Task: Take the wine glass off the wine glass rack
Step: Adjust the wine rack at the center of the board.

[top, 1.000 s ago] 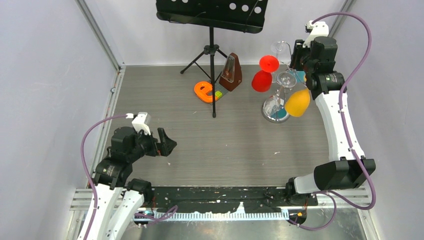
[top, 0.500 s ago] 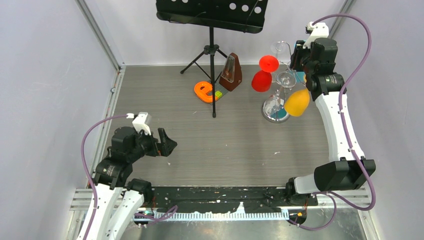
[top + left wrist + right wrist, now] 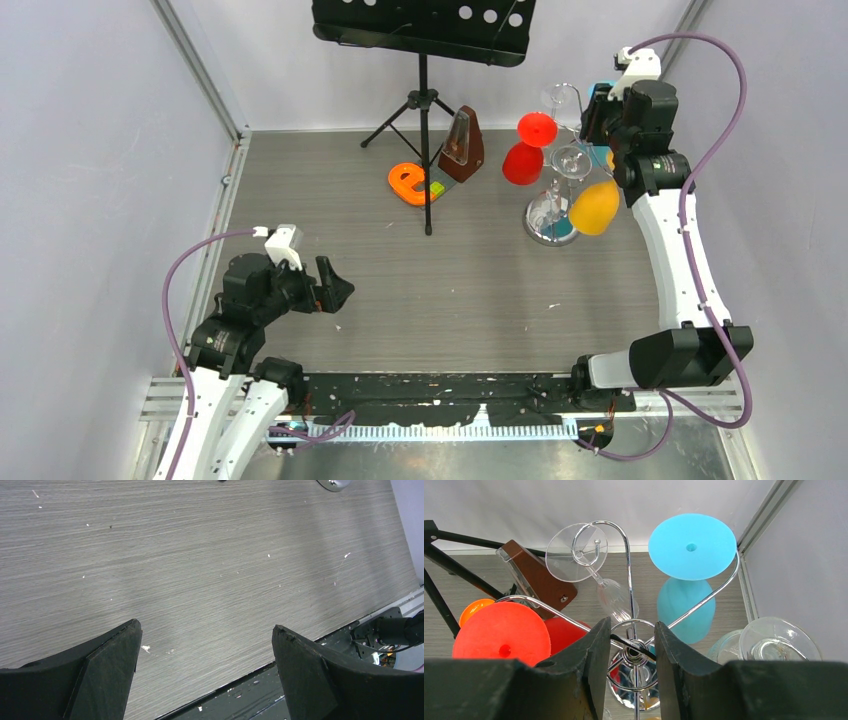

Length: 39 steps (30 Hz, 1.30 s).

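Right gripper (image 3: 631, 635) is up over the rack (image 3: 548, 215), out at 2 o'clock on the table (image 3: 200, 555), pointing nearly level. Its fingers (image 3: 584, 670) are parted only a sliver, the chrome hub showing in the slot, and the rack's chrome wire is most likely pinched between them. Every glass hangs on the rack: from the gripper, a clear glass (image 3: 576, 552) hooked on a scroll at 11 o'clock, the blue glass (image 3: 691, 545) at 1 o'clock, the red glass (image 3: 501, 632) at 9 o'clock, another clear one (image 3: 779, 640) at 3 o'clock. The top view adds a yellow glass (image 3: 595, 205) low on the near side. Left gripper (image 3: 206, 630) sits at 8 o'clock, spread wide over bare table, empty.
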### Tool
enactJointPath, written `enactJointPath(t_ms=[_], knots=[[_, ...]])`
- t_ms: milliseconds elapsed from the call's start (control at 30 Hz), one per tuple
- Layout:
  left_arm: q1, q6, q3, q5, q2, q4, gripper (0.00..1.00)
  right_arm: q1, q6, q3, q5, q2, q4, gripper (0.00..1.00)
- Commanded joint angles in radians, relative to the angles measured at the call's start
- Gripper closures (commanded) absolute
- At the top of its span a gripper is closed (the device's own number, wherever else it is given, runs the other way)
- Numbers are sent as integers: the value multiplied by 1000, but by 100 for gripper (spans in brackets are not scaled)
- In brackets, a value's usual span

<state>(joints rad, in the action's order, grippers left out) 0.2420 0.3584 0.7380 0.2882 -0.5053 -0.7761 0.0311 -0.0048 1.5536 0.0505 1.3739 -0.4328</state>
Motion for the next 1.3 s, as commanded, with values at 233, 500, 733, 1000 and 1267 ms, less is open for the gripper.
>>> enactJointPath(t_ms=[233, 500, 733, 1000, 1267], knots=[[6, -15, 0, -7, 5, 26, 1, 5, 117, 2, -37, -43, 8, 94], [8, -14, 0, -9, 8, 26, 1, 12, 175, 41, 19, -18, 1, 94], [10, -14, 1, -10, 6, 24, 1, 15, 262, 54, 93, -5, -16, 94], [10, -13, 0, -12, 1, 24, 1, 31, 342, 90, 157, 15, -46, 94], [10, -13, 0, -10, -6, 22, 1, 36, 239, 61, 120, 14, -32, 94]])
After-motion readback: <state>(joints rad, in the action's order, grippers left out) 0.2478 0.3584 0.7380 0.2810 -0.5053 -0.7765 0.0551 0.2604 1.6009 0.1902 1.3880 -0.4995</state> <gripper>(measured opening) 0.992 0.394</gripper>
